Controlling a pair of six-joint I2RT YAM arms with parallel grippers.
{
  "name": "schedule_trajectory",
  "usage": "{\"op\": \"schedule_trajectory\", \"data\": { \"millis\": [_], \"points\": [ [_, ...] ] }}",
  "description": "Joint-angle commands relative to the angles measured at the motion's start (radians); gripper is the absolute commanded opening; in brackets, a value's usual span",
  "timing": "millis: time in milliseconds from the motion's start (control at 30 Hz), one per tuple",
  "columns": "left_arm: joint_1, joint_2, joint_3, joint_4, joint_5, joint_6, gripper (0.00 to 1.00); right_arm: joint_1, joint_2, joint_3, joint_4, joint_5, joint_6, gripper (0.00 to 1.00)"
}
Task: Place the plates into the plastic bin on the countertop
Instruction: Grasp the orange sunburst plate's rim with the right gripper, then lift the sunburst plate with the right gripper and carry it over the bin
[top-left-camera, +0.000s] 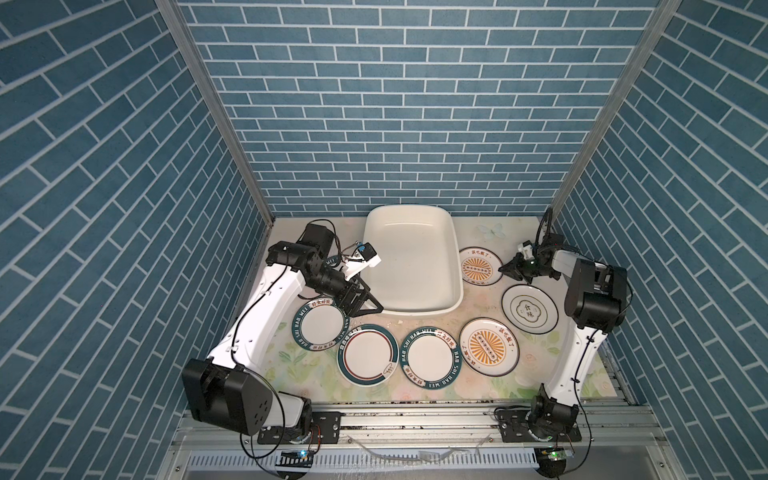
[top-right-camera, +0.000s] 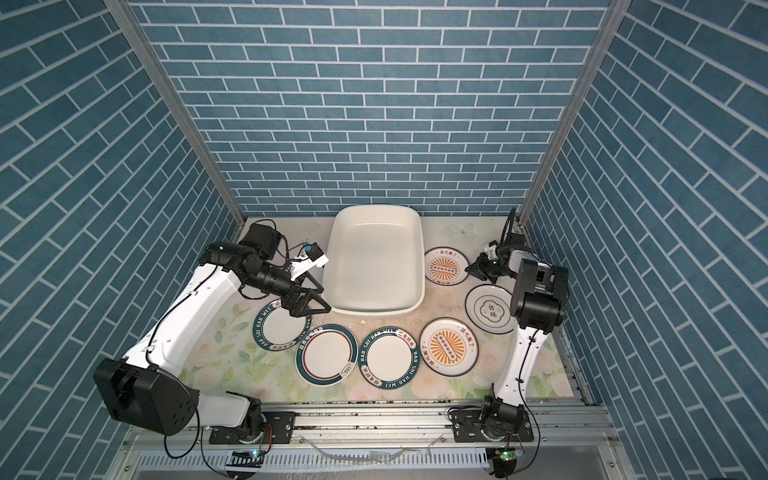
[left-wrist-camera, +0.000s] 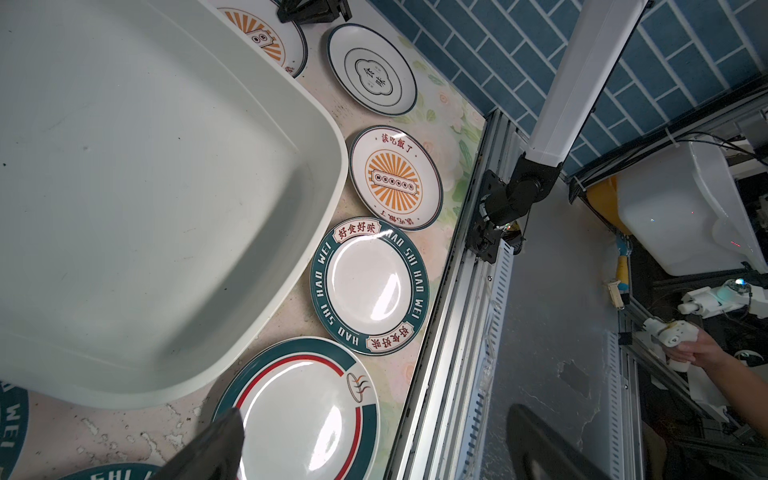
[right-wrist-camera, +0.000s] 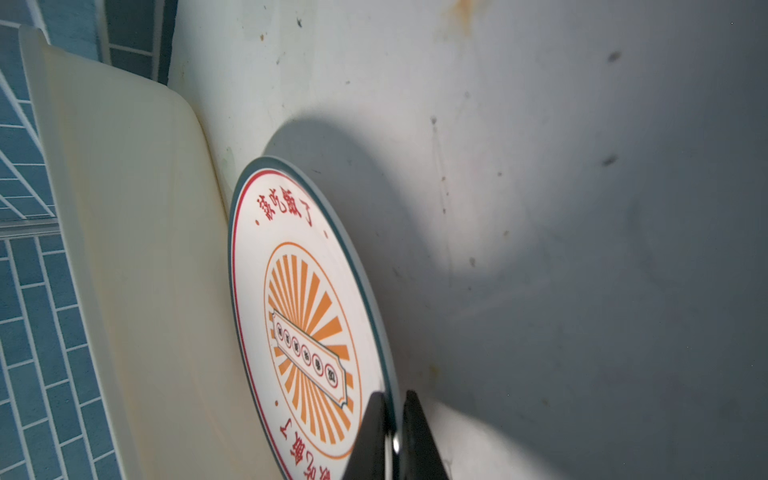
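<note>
Fingers (right-wrist-camera: 370, 440) of the bent right arm (top-left-camera: 575, 357) grip 1 sunburst plate (right-wrist-camera: 291, 232), seemingly tilted.

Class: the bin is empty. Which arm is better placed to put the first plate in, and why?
Right: the right gripper is shut on the rim of the sunburst plate beside the bin; the left gripper hangs open, empty.

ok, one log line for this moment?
right gripper: shut on far sunburst plate rim | left gripper: open, by plastic bin | plastic bin: empty
</note>
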Motion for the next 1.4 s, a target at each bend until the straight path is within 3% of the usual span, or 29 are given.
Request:
{"op": "schedule_trajectory", "data": {
  "millis": [0, 433, 967, 1200, 1367],
  "points": [
    [-0.008, -0.022, 0.008, -0.009, 0.015, 0.002, 1.00, -0.004, -0.051, -0.029, 0.017, 0.054, 0.033, 0.02],
    [-0.008, -0.049, 0.005, 0.113, -0.152, -0.122, 1.00, -0.010, -0.209, -0.033, 0.091, 0.080, 0.150, 0.00],
    [-0.008, -0.059, 0.026, 0.182, -0.329, -0.210, 1.00, -0.006, -0.443, -0.062, 0.068, 0.172, 0.206, 0.00],
    [-0.008, -0.101, -0.012, 0.285, -0.424, -0.309, 1.00, 0.041, -0.514, -0.023, 0.016, 0.206, 0.214, 0.00],
    [-0.007, -0.145, -0.061, 0.345, -0.504, -0.348, 0.99, 0.135, -0.523, 0.046, -0.028, 0.248, 0.214, 0.00]
  ]
}}
